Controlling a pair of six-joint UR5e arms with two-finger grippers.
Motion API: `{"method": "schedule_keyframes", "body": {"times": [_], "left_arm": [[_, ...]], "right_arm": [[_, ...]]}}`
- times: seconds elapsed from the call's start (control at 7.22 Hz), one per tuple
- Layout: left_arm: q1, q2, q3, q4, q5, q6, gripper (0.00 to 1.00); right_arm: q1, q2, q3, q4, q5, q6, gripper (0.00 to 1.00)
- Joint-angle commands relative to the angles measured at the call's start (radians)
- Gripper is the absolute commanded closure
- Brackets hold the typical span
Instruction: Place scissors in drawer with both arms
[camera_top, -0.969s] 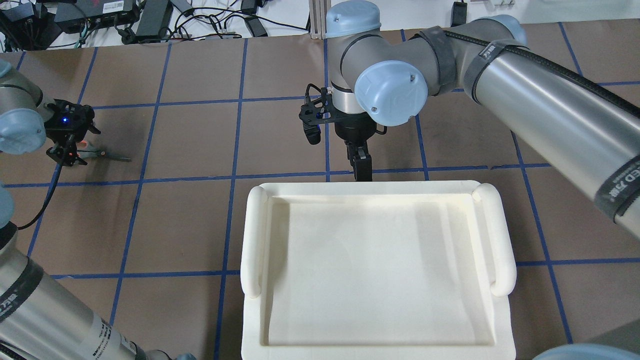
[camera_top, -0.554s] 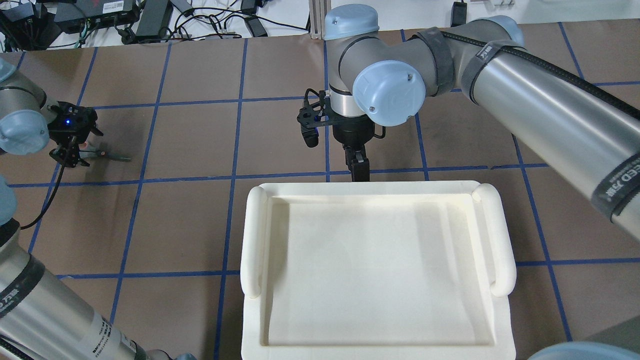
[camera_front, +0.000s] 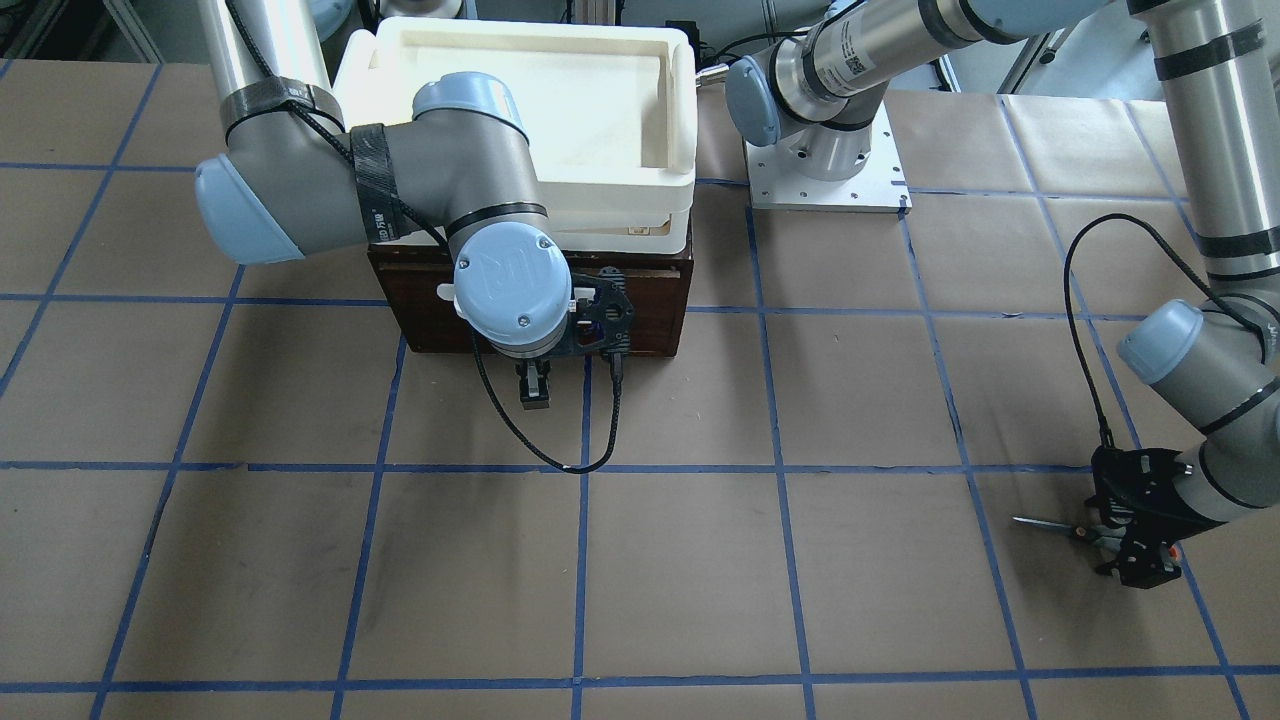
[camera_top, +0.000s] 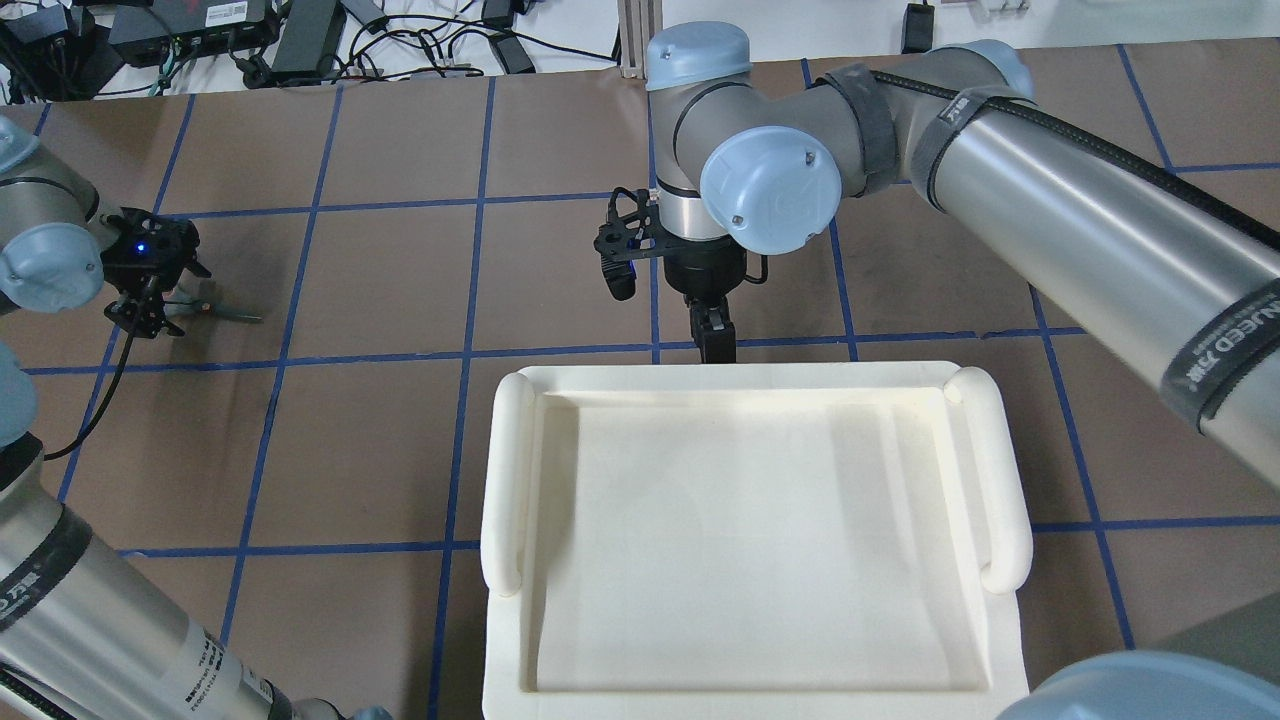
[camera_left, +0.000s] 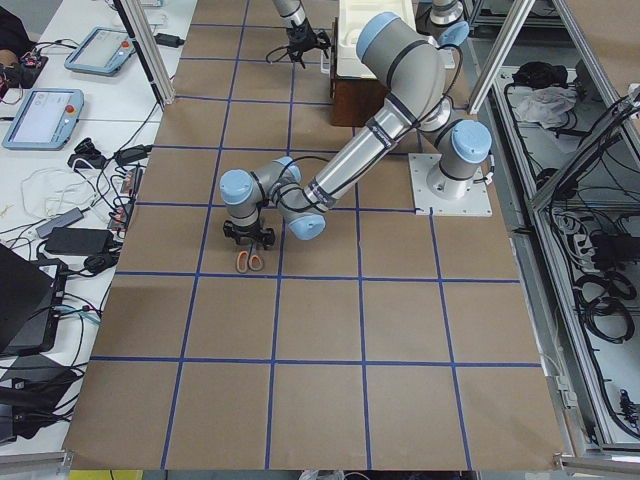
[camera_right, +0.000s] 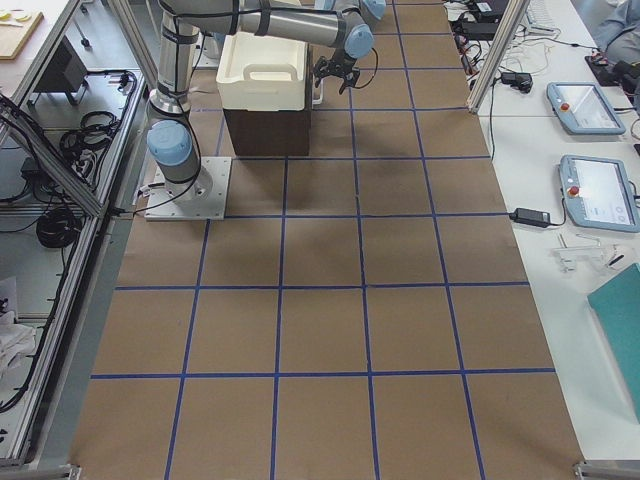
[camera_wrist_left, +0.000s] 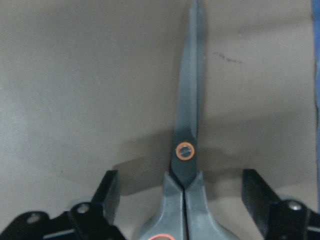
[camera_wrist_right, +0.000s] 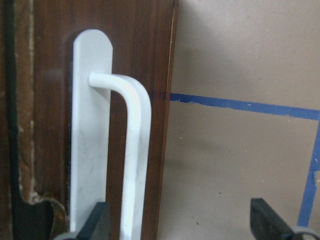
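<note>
Over the last second the left gripper (camera_wrist_left: 182, 186) has settled over the scissors (camera_wrist_left: 190, 115), which lie flat on the worktop (camera_wrist_left: 75, 75) between its wide-spread fingers, ungripped. The right gripper (camera_wrist_right: 180, 220), also wide, has edged sideways; the white handle (camera_wrist_right: 134, 150) of the shut-looking drawer (camera_front: 655, 305) sits just inside one finger.

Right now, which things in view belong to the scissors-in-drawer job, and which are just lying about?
In the job:
scissors, lying flat
drawer with its white handle
left gripper, open astride the scissors
right gripper, open at the handle

Lying about:
cream-white bin on top of the drawer unit
teach pendants off to the side
power bricks and cables at the far edge
</note>
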Motion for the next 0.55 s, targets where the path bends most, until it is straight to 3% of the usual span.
{"method": "schedule_keyframes", "body": {"times": [0.0,0.14,0.42], "left_arm": [[0.000,-0.001,0.008,0.000,0.006,0.022,0.80],[0.000,-0.001,0.008,0.000,0.004,0.024,1.00],[0.000,0.011,0.007,0.000,-0.005,0.057,1.00]], "right_arm": [[0.000,0.005,-0.012,0.001,-0.003,-0.002,0.00],[0.000,0.008,-0.017,0.000,-0.003,-0.005,0.00],[0.000,0.023,-0.034,-0.006,-0.008,-0.008,0.00]]}}
